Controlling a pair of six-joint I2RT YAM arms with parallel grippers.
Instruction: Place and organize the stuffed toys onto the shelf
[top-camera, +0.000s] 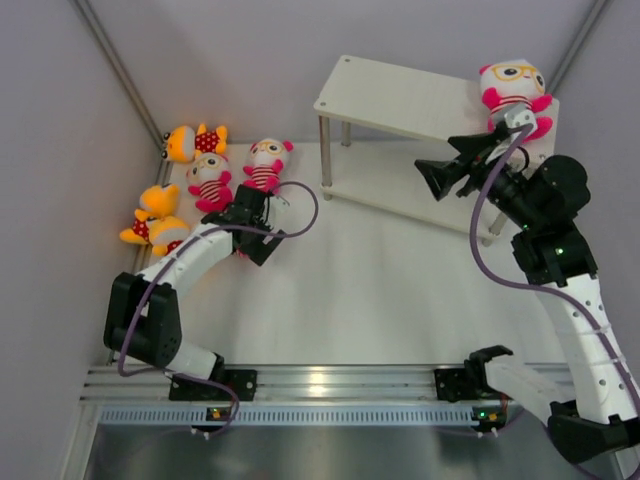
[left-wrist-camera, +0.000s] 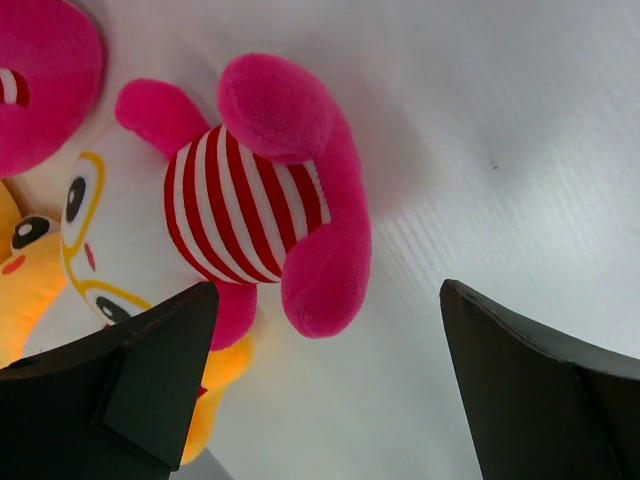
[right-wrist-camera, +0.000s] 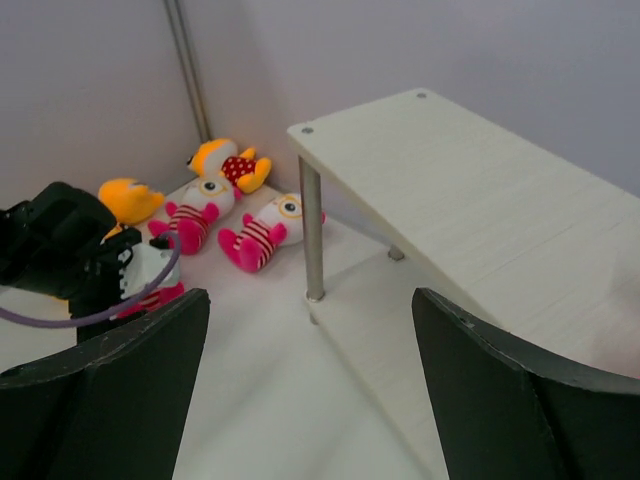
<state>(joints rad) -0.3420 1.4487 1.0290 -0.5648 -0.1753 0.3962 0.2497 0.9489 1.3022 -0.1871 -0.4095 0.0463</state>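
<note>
The shelf (top-camera: 400, 95) stands at the back right and also fills the right of the right wrist view (right-wrist-camera: 470, 180). One pink doll (top-camera: 513, 95) sits on the right end of its top board. Several dolls lie at the back left: three orange (top-camera: 190, 142) (top-camera: 155, 215) and two pink (top-camera: 210, 180) (top-camera: 266, 163). My left gripper (top-camera: 252, 240) is open, low over another pink striped doll (left-wrist-camera: 260, 190) that lies just ahead of its fingers. My right gripper (top-camera: 432, 178) is open and empty in front of the shelf, by the top board.
Grey walls close in the table at the back and both sides. A metal shelf leg (right-wrist-camera: 312, 230) stands ahead of my right gripper. In the left wrist view an orange doll (left-wrist-camera: 25, 280) lies beside the pink one's head.
</note>
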